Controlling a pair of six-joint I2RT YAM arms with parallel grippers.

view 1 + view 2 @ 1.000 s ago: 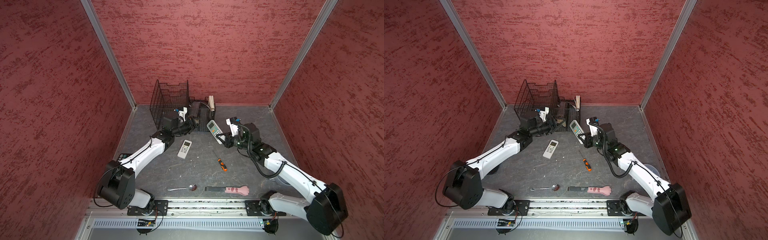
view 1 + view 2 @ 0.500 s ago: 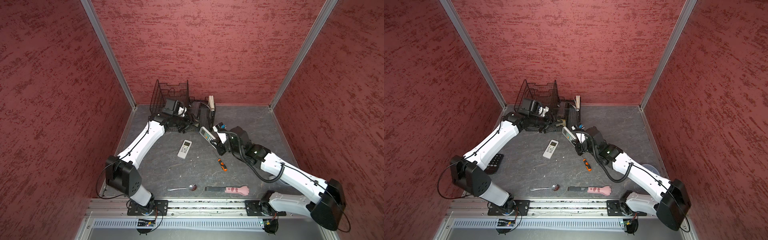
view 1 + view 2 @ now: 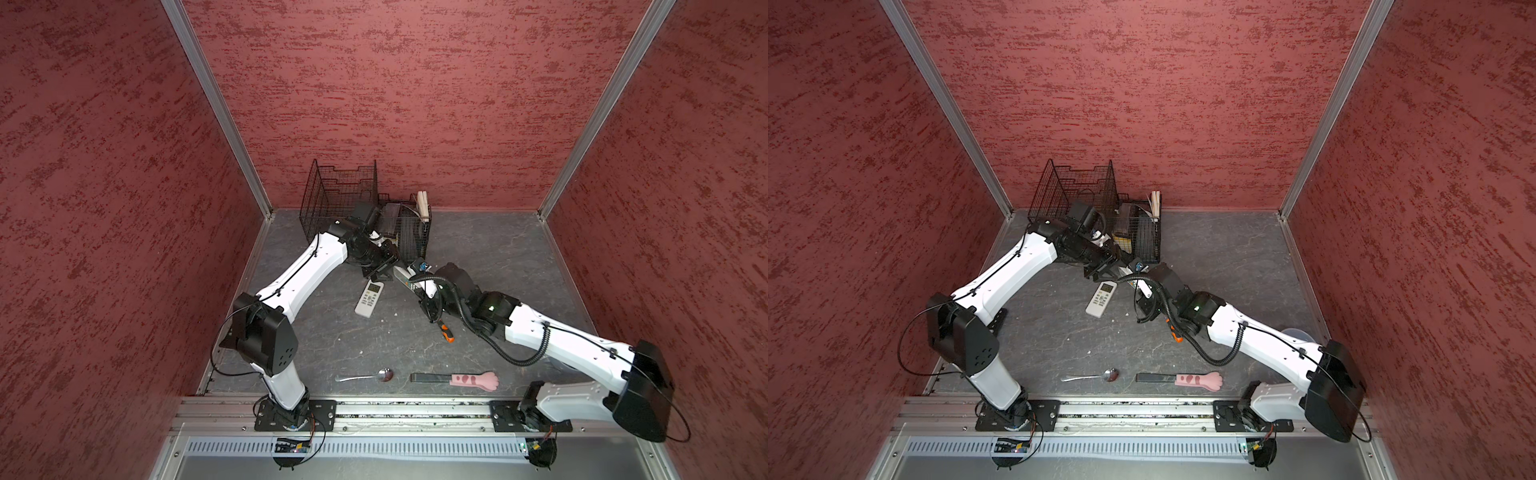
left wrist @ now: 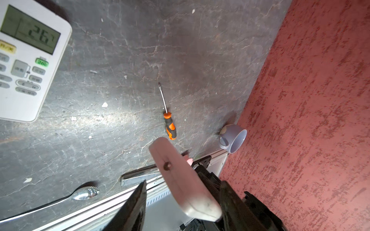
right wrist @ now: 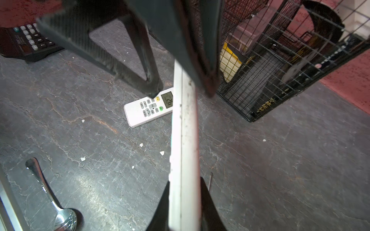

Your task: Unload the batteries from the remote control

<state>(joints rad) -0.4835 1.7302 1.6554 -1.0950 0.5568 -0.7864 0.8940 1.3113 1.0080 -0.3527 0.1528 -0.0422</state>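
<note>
Nearest the rail, one spoon (image 3: 384,375) and one pink paw-ended tool (image 3: 473,381) lie on the counter (image 3: 498,266). Farther in lie one orange-and-black screwdriver (image 3: 445,331), one calculator (image 5: 26,40) by the left arm, and one grey-blue cup (image 4: 234,140) standing upright at the right wall.

There are two white remotes. The flat remote (image 3: 370,298) lies display up. The remote control (image 5: 185,140) is off the counter, edge-on, clamped in the right pincer (image 5: 184,192). Its far end sits between the fingers of the left pincer (image 5: 182,91), which stand apart. No batteries can be seen.

Two wire baskets stand at the back wall, a tall basket (image 3: 340,195) and a low basket (image 3: 415,237).
</note>
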